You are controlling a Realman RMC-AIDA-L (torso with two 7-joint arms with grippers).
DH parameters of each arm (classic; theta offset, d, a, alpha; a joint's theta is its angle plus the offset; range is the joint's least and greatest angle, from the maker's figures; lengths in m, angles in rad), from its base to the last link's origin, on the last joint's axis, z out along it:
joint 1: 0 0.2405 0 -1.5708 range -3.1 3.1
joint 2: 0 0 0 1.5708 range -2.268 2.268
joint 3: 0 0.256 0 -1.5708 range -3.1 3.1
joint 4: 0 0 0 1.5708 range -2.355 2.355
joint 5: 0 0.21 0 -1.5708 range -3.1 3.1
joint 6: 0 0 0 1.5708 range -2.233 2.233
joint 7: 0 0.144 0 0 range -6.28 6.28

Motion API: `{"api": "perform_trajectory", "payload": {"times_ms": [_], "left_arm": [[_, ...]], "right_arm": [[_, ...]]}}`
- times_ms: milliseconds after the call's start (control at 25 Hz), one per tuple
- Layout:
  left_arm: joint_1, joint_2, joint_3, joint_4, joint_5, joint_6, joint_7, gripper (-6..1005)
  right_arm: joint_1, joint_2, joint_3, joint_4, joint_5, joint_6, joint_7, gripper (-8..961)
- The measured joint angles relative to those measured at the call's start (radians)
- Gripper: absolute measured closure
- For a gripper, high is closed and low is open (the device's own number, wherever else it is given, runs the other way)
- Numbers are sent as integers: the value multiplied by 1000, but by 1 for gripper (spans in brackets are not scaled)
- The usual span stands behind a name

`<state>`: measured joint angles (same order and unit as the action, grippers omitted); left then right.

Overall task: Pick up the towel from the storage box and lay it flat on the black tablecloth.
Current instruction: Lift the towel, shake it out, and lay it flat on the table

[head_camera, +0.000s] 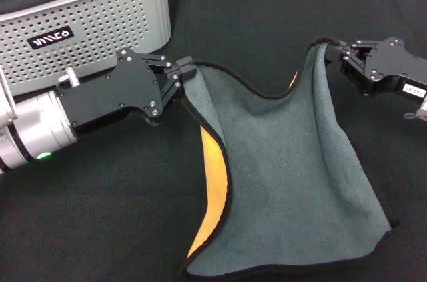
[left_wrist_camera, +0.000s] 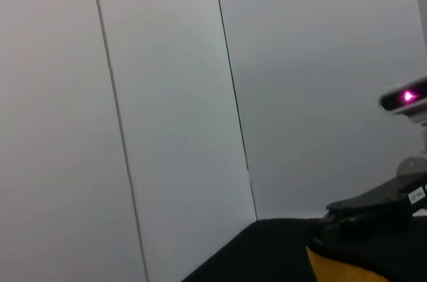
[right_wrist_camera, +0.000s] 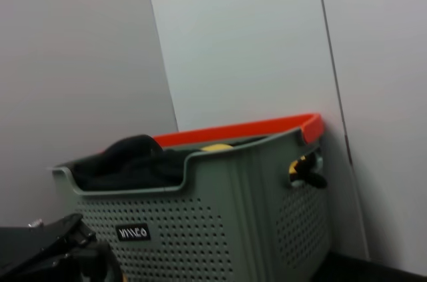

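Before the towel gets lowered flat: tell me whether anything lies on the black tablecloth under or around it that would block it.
Nothing visible does. The towel hangs between the left gripper and right gripper, its lower edge already on the black tablecloth. The storage box stands behind the left gripper, beside the towel's corner.

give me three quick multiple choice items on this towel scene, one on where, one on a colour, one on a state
1. Where is the storage box?
A. behind the left pincer
B. beside the right pincer
C. on the towel

2. What colour is the towel's reverse side?
A. red
B. yellow-orange
C. white

3. How is the towel held?
A. by the left pincer only
B. lying free on the black tablecloth
C. by both pincers, one at each far corner

Answers:
1 A, the head view shows the box just beyond the left arm.
2 B, the folded-over edge shows yellow-orange.
3 C, the left pincer and the right pincer each clamp a corner.
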<state>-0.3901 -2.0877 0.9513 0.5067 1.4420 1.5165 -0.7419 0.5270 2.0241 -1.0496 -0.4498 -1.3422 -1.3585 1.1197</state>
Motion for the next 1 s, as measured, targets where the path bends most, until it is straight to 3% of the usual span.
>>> {"api": "perform_trajectory", "payload": {"times_ms": [480, 1000], "left_arm": [[-3, 5, -5, 0, -11, -43, -17, 960], [-38, 35, -2, -3, -6, -49, -317, 959]], "right_arm": [[5, 1, -17, 0, 7, 23, 0, 942], [3, 2, -17, -1, 9, 15, 0, 942]]}}
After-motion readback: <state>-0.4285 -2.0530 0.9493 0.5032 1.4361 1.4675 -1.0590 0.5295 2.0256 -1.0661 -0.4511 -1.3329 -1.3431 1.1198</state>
